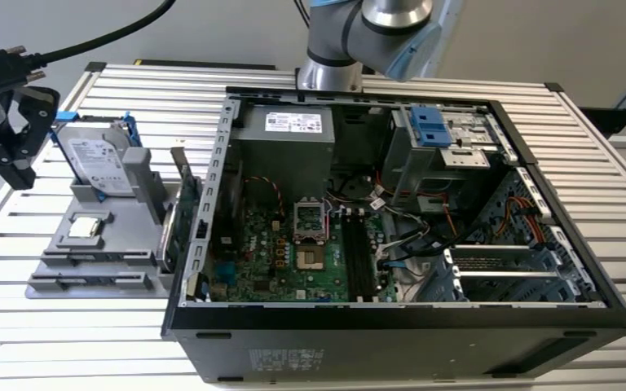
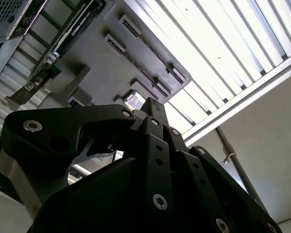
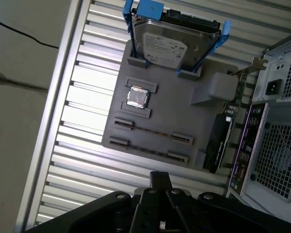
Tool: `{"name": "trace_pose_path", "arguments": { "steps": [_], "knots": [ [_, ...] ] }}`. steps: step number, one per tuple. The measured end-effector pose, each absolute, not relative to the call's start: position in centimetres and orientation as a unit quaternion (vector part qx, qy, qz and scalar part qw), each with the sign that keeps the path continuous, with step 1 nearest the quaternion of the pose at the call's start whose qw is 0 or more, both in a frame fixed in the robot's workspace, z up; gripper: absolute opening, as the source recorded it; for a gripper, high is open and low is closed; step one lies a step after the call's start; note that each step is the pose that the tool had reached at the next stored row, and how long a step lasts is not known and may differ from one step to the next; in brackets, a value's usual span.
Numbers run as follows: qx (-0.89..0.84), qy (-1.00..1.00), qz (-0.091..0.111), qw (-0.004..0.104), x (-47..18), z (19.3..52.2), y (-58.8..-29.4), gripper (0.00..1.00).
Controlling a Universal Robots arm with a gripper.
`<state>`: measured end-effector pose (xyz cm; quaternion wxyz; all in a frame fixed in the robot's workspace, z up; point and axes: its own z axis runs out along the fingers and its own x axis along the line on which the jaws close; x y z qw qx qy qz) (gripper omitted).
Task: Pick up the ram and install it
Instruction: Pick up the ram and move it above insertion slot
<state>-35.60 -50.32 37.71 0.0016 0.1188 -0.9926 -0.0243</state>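
Tool [image 1: 14, 175] is seen off the exterior view's left end of the counter [image 1: 63, 342], raised above it, nothing touched. In the first wrist view the tool [image 3: 160, 178] tips are seen pressed together with nothing between them, so it is read as clenched and empty. The same tip is seen side-on in the second wrist view [image 2: 152, 108]. The gray holder [image 3: 184, 109] is laid on the counter below the tool, well apart from it. The ram [image 3: 153, 132] is read as the thin dark strip seated on edge between two small slotted brackets of the holder, on the holder's side nearest the tool tips; chips cannot be made out. A second bracket pair is set just beside it, and its content cannot be told. Further from the tool, a square CPU chip [image 3: 137, 97] is seated in a recess, and beyond that a silver hard drive [image 3: 172, 46] with blue rails is stood upright at the holder's far end. A green expansion card [image 3: 223, 131] is stood on edge between the holder and the open computer case [image 1: 400, 326]. Inside the case the motherboard [image 1: 291, 252] is exposed, with its long black slots [image 1: 354, 248] far from the tool. The arm [image 1: 373, 32] base is mounted behind the case.
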Motion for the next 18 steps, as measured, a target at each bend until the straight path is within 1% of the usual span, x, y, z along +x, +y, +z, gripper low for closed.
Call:
{"name": "trace_pose_path", "arguments": {
  "steps": [18],
  "knots": [
    [0.173, -0.985, -0.024, 0.003, -35.6, 37.71, -50.31, 0.0]
  ]
}}
